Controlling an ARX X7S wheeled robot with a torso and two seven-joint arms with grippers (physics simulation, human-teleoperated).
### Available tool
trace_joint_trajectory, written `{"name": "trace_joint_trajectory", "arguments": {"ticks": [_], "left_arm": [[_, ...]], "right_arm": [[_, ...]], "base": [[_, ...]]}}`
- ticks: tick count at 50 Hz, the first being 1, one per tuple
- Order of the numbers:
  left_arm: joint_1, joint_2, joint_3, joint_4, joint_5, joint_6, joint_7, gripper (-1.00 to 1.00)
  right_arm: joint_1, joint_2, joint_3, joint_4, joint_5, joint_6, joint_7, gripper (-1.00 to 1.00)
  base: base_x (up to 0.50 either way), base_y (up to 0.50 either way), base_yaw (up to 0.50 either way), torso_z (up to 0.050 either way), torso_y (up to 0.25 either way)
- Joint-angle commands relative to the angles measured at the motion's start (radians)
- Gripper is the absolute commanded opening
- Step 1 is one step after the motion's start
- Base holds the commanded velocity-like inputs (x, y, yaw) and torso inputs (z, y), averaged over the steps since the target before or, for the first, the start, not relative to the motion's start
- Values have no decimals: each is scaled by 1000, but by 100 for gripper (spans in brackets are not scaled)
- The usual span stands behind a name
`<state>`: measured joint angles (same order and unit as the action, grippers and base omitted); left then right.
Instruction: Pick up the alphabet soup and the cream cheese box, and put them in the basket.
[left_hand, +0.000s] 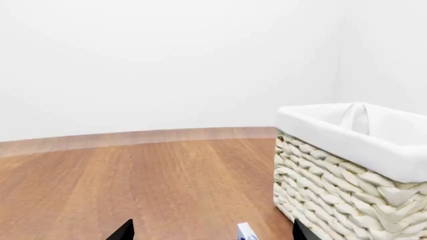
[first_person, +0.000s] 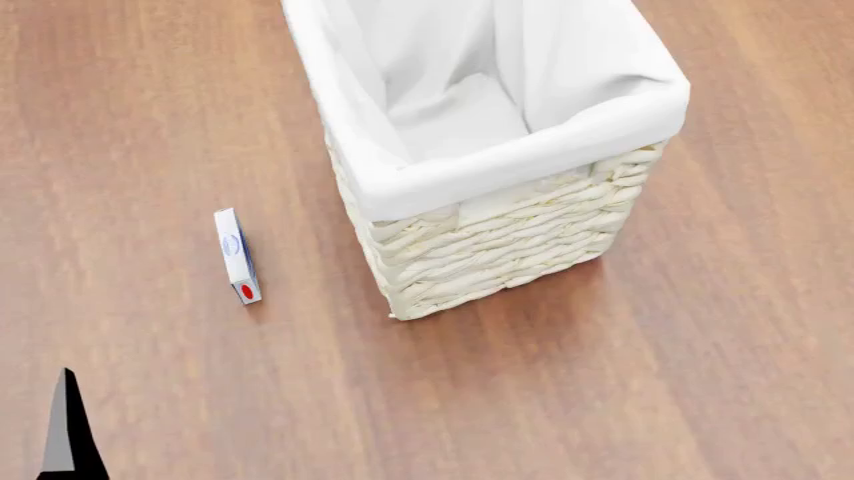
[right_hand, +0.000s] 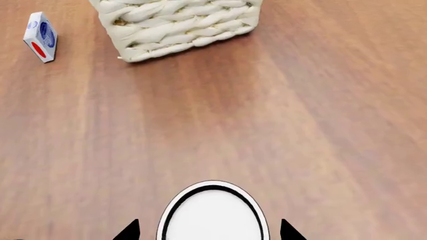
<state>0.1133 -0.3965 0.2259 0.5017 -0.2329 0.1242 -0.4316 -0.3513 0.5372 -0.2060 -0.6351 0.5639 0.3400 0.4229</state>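
Note:
The basket (first_person: 494, 240) stands on the wooden floor, its white liner folded over the rim, with nothing showing inside. The cream cheese box (first_person: 236, 255) rests on its edge on the floor to the basket's left, apart from it. In the left wrist view my left gripper (left_hand: 212, 234) is open low over the floor. A corner of the cream cheese box (left_hand: 246, 233) shows between its jaws and the basket (left_hand: 333, 185) is just beyond. In the right wrist view my right gripper (right_hand: 210, 231) holds the alphabet soup (right_hand: 213, 215), only its pale lid showing. It hangs short of the basket (right_hand: 177, 25).
Bare wooden floor (first_person: 694, 380) surrounds the basket. A white wall (left_hand: 167, 60) with a wooden skirting rises behind it. One fingertip of my left gripper (first_person: 64, 435) shows at the head view's lower left corner. The cream cheese box (right_hand: 40, 36) also shows in the right wrist view.

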Motion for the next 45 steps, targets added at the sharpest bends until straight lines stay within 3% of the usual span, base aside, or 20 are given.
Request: {"name": "trace_joint_trajectory", "arguments": {"ticks": [1,39,40,45], "left_arm": [[-7,-1,3,-2,3,-5,-4,100],[-7,-7,5,9,4,-8,-21,100],[-9,-6,6,5,3,-7,-20,100],[-10,-6,8,2,-2,-6,-18,100]], "right_arm": [[23,-11,-14,50,-1,-4,-16,100],[60,-29,-58,157,-34,-32,-53,100],[60,-27,-56,147,-30,-28,-50,-100],[57,-26,-59,152,-41,-36,-50,-100]], "base": [[0,0,0,0,0],[0,0,0,0,0],[0,0,0,0,0],[0,0,0,0,0]]}}
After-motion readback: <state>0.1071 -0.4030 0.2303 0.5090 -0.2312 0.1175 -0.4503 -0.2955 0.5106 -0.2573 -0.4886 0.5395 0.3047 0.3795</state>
